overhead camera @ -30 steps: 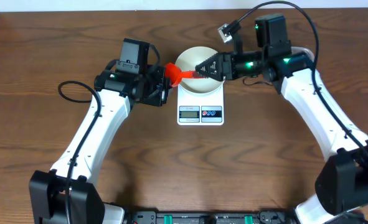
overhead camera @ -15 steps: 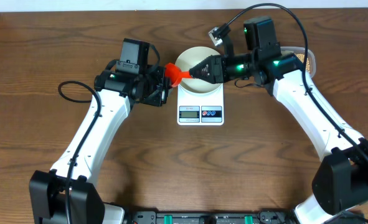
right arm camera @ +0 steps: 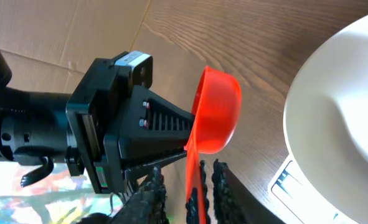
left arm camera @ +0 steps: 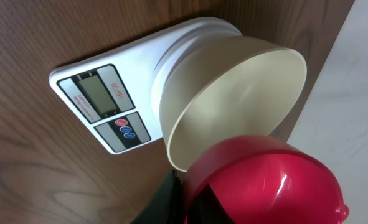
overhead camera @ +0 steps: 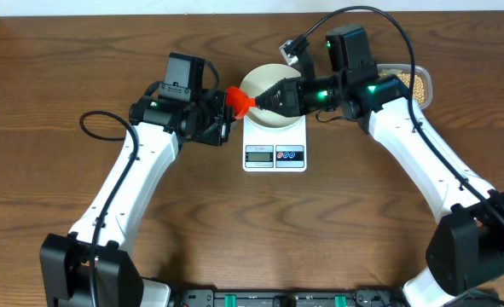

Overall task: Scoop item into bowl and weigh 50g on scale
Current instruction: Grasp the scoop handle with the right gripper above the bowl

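A red scoop (overhead camera: 237,101) hangs in the air just left of the white bowl (overhead camera: 264,81), which stands on the scale (overhead camera: 275,155). My left gripper (overhead camera: 224,109) is shut on the scoop's cup end (left arm camera: 264,180). My right gripper (overhead camera: 273,95) reaches across the bowl from the right, its fingers (right arm camera: 187,186) open on either side of the scoop's handle (right arm camera: 193,162). The bowl (left arm camera: 246,93) looks empty in the left wrist view. The scoop's inside is hidden. The beans (overhead camera: 415,83) lie in a clear tub at the far right.
The scale's display and buttons (left arm camera: 99,106) face the front edge. The left arm's black wrist body (right arm camera: 109,124) fills the left of the right wrist view. Bare brown wood surrounds the scale.
My right gripper has moved left over the bowl, onto the scoop's handle, uncovering the bean tub behind it. The left gripper and the scoop have stayed still.
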